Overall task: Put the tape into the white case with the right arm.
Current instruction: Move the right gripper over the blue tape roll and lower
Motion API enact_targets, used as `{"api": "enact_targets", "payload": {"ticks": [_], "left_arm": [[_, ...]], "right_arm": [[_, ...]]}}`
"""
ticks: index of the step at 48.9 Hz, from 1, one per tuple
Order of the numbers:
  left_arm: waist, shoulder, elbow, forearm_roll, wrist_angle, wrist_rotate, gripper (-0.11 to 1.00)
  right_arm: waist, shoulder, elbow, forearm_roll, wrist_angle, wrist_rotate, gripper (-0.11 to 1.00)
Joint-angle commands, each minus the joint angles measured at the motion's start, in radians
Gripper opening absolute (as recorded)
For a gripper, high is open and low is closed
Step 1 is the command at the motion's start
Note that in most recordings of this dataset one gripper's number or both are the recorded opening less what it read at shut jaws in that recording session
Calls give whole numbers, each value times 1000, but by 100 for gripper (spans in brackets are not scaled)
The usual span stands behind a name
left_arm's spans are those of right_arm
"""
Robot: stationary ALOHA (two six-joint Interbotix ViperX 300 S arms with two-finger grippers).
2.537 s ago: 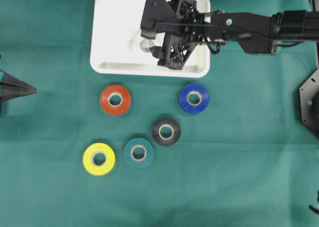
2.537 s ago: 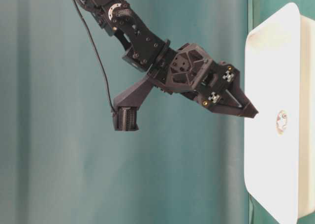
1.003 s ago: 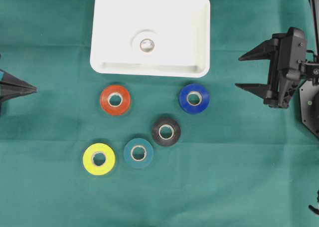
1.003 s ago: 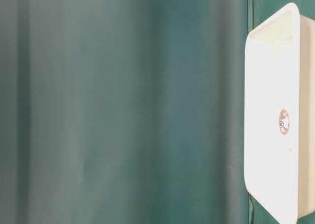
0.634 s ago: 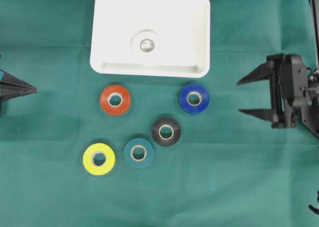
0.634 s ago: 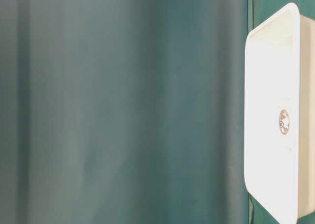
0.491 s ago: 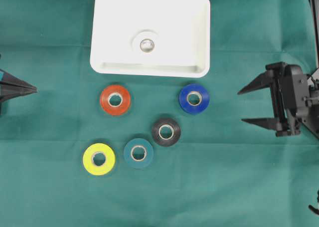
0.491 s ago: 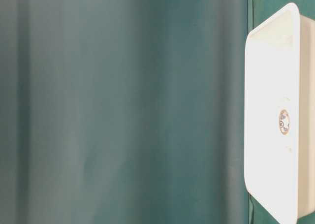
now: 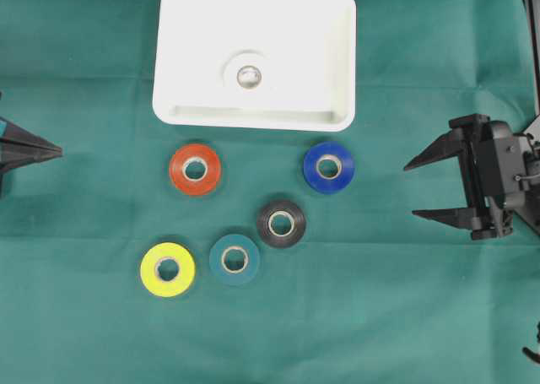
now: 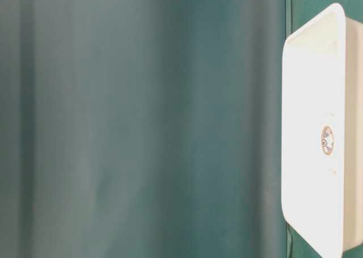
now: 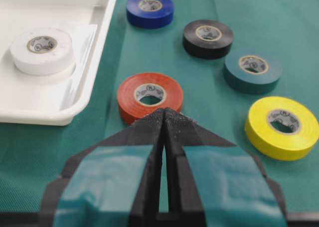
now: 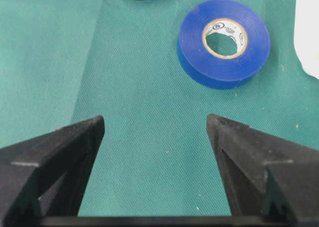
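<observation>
We see the left gripper [image 9: 51, 152] at the left edge of the green tabletop [image 9: 405, 316], teal-marked fingers [image 11: 149, 137] pressed together, nothing between them, tips pointing toward the rolls. Next right, the yellow tape [image 9: 167, 269] lies nearest the front-left part of the cloth, the orange tape [image 9: 195, 169] just in front of the white case [image 9: 177, 29], the teal tape [image 9: 234, 258] beside the yellow one. The white case sits at the far edge, near the middle, and already holds a white tape [image 9: 248, 77] lying flat around its centre; in the left wrist view that white roll [image 11: 42, 50] rests inside the rim. The black tape [image 9: 281, 224] lies touching or almost touching the teal one, we can't tell which. The blue tape [image 9: 329, 167] lies just off the case's front right corner, on the cloth, not in the case. At the right edge the right gripper [image 9: 413, 190] hangs with jaws spread wide and holding nothing, tips facing the blue tape, well apart from it; right wrist view shows blue roll [image 12: 224, 42] ahead of the gap, slightly to one side.
</observation>
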Motion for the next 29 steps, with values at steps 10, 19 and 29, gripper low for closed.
{"api": "enact_targets", "payload": {"ticks": [10, 19, 29], "left_arm": [[3, 6, -12, -2, -3, 0, 1], [3, 6, -12, -2, -3, 0, 1], [3, 6, -12, -2, -2, 0, 1]], "right_arm": [[2, 153, -114, -6, -63, -14, 49], [0, 284, -216, -8, -58, -18, 49], [-9, 402, -308, -8, -57, -18, 49]]}}
